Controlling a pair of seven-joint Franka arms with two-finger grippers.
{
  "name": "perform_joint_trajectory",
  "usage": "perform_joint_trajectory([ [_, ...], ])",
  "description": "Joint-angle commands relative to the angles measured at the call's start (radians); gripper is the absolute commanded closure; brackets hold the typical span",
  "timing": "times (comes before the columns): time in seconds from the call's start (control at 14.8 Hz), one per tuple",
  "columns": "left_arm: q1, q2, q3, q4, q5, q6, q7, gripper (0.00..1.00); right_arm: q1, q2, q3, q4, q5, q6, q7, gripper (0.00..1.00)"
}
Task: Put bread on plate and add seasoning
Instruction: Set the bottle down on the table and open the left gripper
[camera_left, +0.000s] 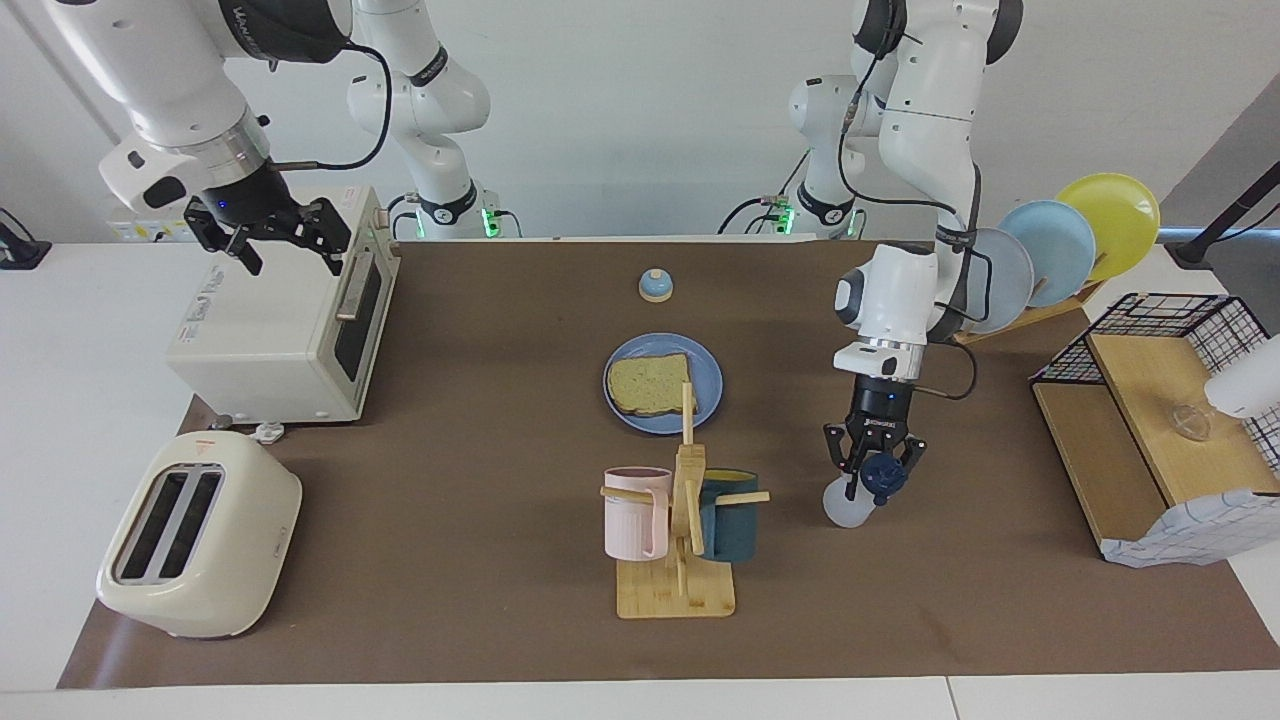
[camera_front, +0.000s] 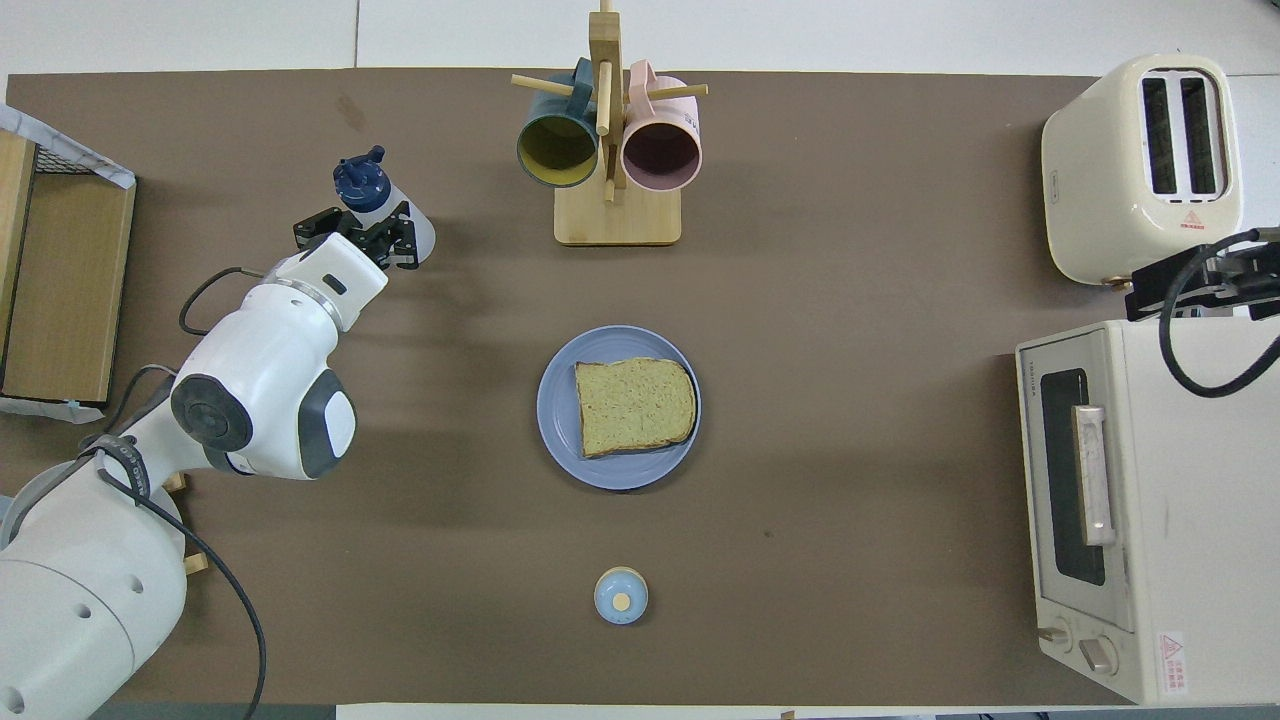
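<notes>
The bread (camera_left: 650, 383) (camera_front: 635, 405) lies flat on the blue plate (camera_left: 708, 385) (camera_front: 560, 420) at the middle of the mat. My left gripper (camera_left: 872, 470) (camera_front: 360, 225) slants down, shut on the seasoning (camera_left: 845, 503) (camera_front: 375, 195). That white bottle with a navy cap is tilted, low over the mat between the mug rack and the left arm's end of the table. My right gripper (camera_left: 290, 245) hangs open and empty over the toaster oven.
A wooden mug rack (camera_left: 680, 530) with a pink and a teal mug stands farther from the robots than the plate. A small bell (camera_left: 655, 286) sits nearer them. Toaster oven (camera_left: 280, 330) and toaster (camera_left: 195, 535) fill the right arm's end; plate rack (camera_left: 1060, 250) and wire shelf (camera_left: 1150, 400) the left arm's.
</notes>
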Motion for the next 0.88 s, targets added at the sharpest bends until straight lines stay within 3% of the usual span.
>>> perform_joint_trajectory([
  [0.0,-0.006,0.0,0.009,-0.021,-0.002,0.035,0.03,0.37,-0.016,-0.025,0.01,-0.033,0.002,0.019,-0.022,0.0],
  [0.14,-0.003,0.0,0.009,-0.023,0.0,0.035,0.03,0.04,-0.016,-0.025,0.01,-0.033,0.002,0.019,-0.022,0.0],
  [0.2,-0.003,0.0,0.009,-0.026,0.0,0.035,0.03,0.0,-0.016,-0.025,0.01,-0.033,0.002,0.019,-0.022,0.0],
  [0.81,-0.003,-0.013,0.008,-0.053,0.0,0.031,0.017,0.0,-0.016,-0.025,0.01,-0.033,0.002,0.019,-0.022,0.0],
])
